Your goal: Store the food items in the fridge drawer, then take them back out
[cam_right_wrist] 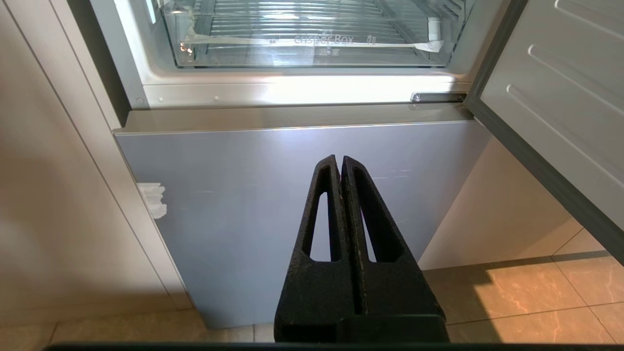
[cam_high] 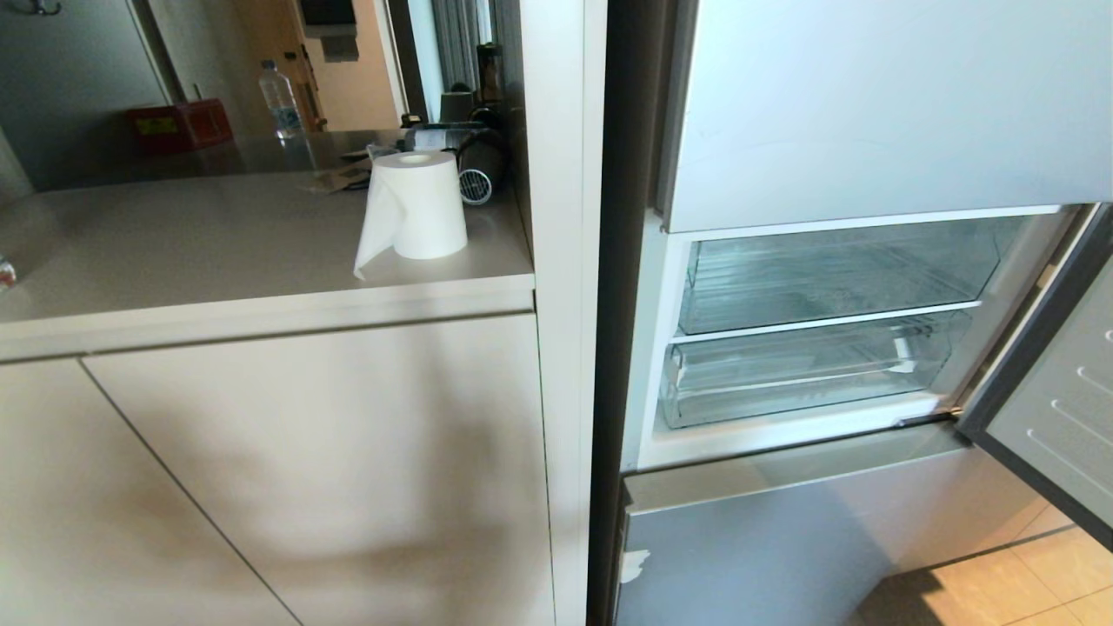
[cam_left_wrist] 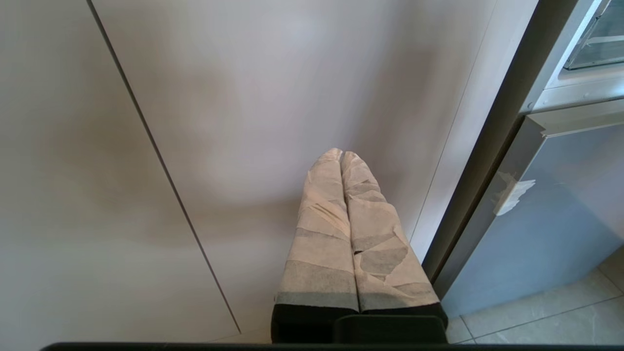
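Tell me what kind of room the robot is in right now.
Most likely a home kitchen. An open fridge with clear drawers stands beside a counter over cabinets. A paper roll and a water bottle sit on the counter, and the floor is tiled.

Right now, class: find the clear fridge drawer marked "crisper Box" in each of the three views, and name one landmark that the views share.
Head view: the fridge drawer is the lower clear compartment inside the open fridge, right of centre.
Left wrist view: only a clear corner shows at the upper right edge; which compartment it belongs to cannot be told.
Right wrist view: it runs along the top edge.
Shared landmark: the grey lower fridge door.
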Robot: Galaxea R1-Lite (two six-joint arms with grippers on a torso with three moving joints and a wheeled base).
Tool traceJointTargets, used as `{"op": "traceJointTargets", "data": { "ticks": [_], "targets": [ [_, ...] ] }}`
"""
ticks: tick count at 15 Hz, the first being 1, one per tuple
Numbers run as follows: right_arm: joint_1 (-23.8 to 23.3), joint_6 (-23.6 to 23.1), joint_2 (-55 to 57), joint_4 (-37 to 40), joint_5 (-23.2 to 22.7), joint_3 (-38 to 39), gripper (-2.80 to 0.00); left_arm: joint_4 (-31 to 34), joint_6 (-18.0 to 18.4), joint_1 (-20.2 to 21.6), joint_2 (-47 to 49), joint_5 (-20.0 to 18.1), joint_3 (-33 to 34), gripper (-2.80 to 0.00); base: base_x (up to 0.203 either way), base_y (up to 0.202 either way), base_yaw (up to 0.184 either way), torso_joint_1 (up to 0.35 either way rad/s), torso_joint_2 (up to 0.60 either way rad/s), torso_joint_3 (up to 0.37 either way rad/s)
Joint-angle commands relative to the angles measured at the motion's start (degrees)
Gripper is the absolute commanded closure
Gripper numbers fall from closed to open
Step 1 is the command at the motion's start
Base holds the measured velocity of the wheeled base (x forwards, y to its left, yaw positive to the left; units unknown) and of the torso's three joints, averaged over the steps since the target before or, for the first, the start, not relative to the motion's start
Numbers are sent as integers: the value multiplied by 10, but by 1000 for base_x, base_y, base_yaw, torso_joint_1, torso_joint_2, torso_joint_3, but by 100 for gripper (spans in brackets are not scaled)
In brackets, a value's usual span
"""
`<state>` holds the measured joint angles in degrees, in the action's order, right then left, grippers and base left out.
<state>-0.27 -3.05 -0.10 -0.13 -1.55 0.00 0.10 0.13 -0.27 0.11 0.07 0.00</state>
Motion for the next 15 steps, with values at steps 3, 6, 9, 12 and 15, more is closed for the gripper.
{"op": "traceJointTargets", "data": {
  "ticks": [3,6,9,12,15],
  "targets": [
    [0,-2,1,0,0,0,0,0,0,0,1,0,0,0,0,0,0,0,0,0],
    [0,-4,1,0,-1,0,0,0,0,0,1,0,0,0,-3,1,-119,6,0,4],
    [0,-3,1,0,-1,0,0,0,0,0,1,0,0,0,0,7,-176,2,4,1],
    [0,-5,1,0,-2,0,0,0,0,0,0,0,0,0,-3,8,-177,2,4,3],
    [0,10,1,0,5,1,0,0,0,0,1,0,0,0,-1,5,-175,4,4,2]
  ]
}}
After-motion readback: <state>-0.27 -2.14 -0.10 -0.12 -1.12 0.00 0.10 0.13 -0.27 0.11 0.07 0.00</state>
